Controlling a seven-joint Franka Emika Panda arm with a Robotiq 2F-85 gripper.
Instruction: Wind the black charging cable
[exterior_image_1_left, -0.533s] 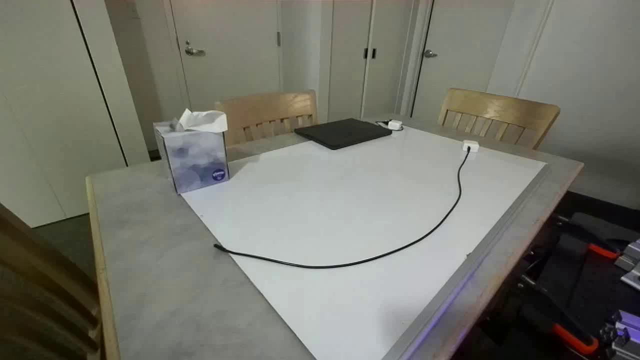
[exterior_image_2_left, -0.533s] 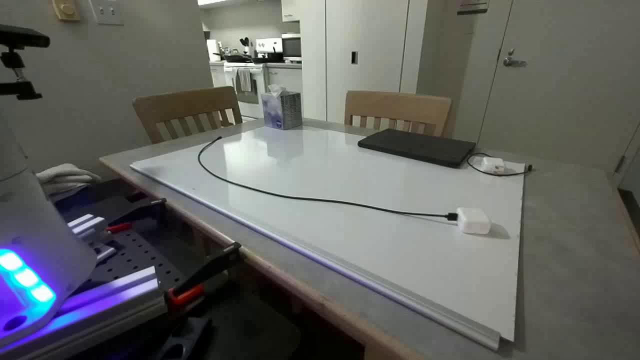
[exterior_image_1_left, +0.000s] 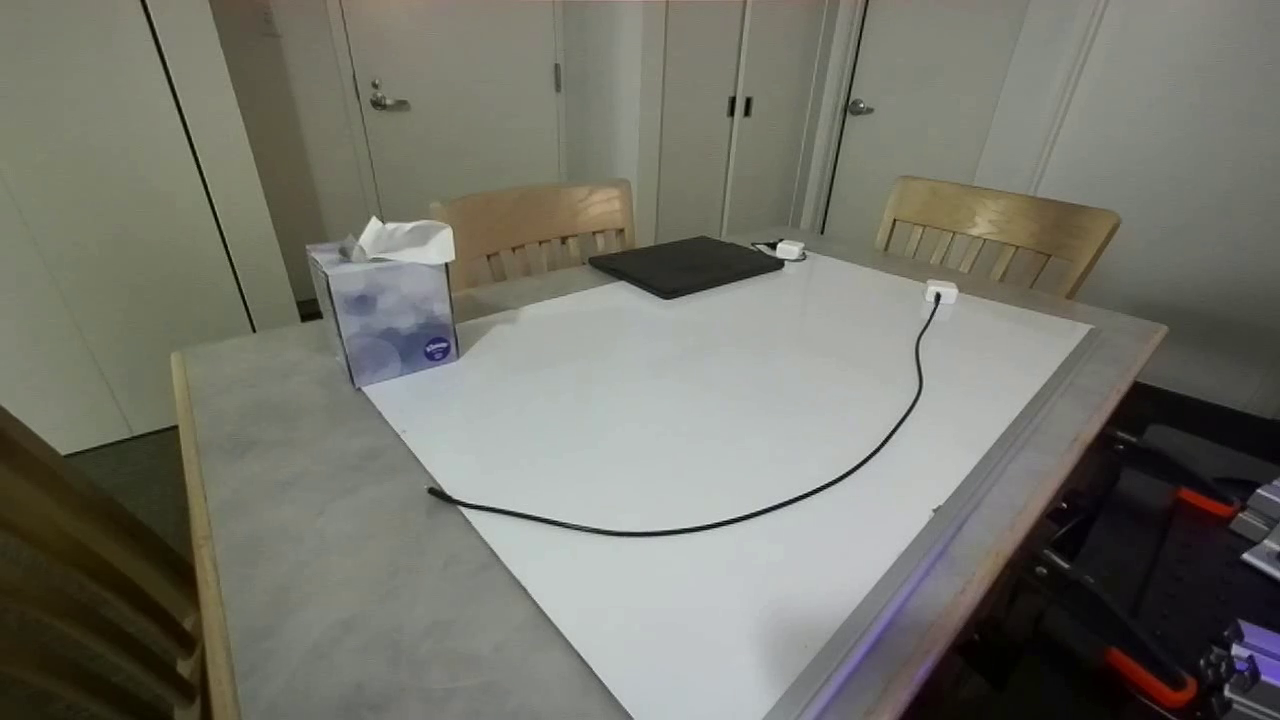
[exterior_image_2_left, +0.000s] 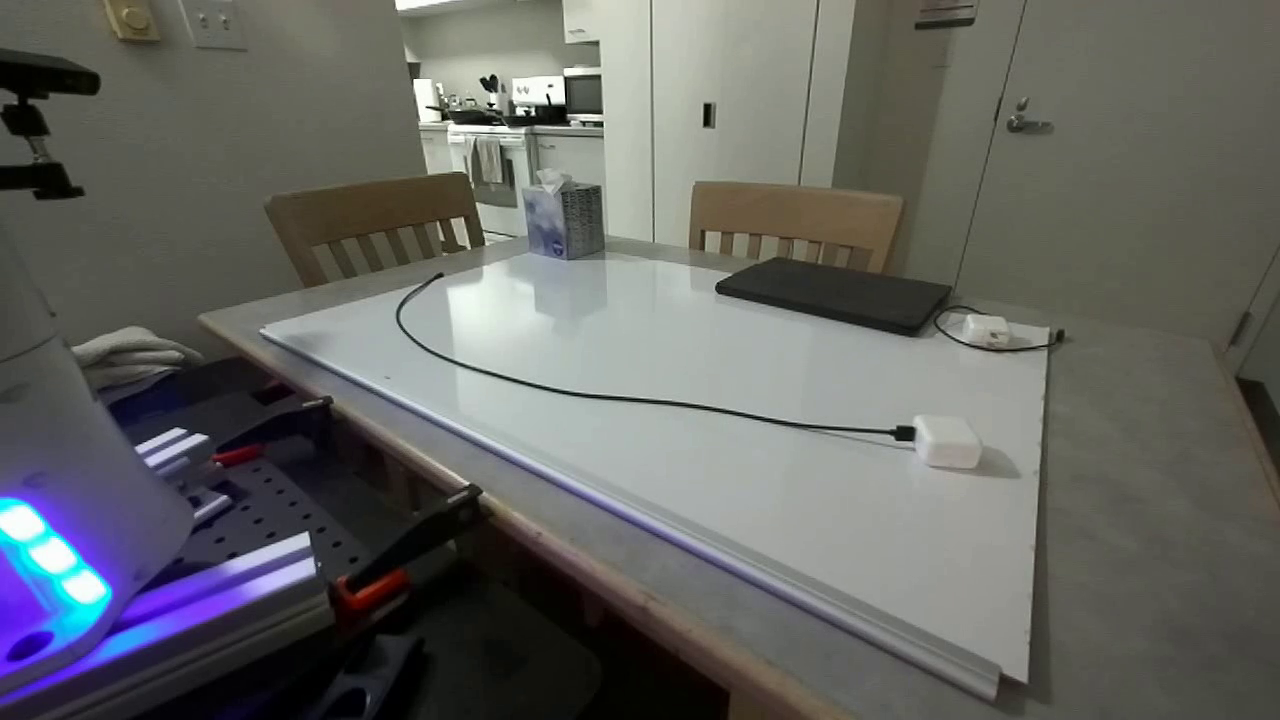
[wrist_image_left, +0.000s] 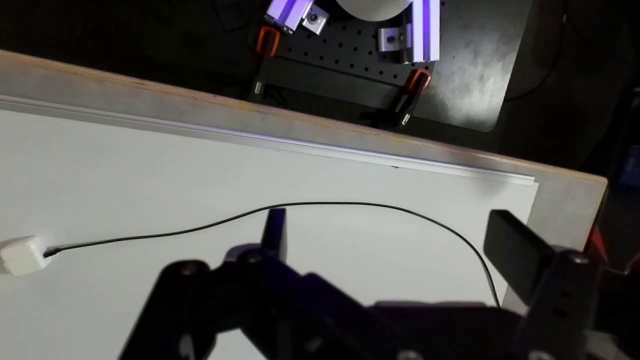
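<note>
Black fingers (wrist_image_left: 274, 235) stand spread wide in the wrist view, the gripper (wrist_image_left: 395, 240) released, the white board (wrist_image_left: 150, 175) showing through the gap. Across that gap, lying on the board beyond them, runs the cable (wrist_image_left: 325, 203), unwound, in one long bend; near one finger it passes from sight behind the gripper. One end goes into a white plug (exterior_image_2_left: 947, 442), which sits on the board. The free tip, in an exterior view, pokes just past the board's edge over the grey table (exterior_image_1_left: 300, 560). Well apart from the cable, at the board's opposite side, lies a flat black pad (exterior_image_1_left: 690, 266), and just beside it a second plug (exterior_image_2_left: 985, 330) with a short cord (exterior_image_2_left: 1025, 349) curling partly round it. A tissue box (exterior_image_1_left: 400, 325) stands upright at the board's corner, a white tissue (exterior_image_1_left: 410, 242) sticking out of its top. Wooden chairs (exterior_image_1_left: 540, 207) stand at the table in both exterior views. Beyond the table's edge, clamps (exterior_image_2_left: 400, 553) with orange grips sit near the arm's base (exterior_image_2_left: 80, 430) and its blue lights (exterior_image_2_left: 53, 554).
</note>
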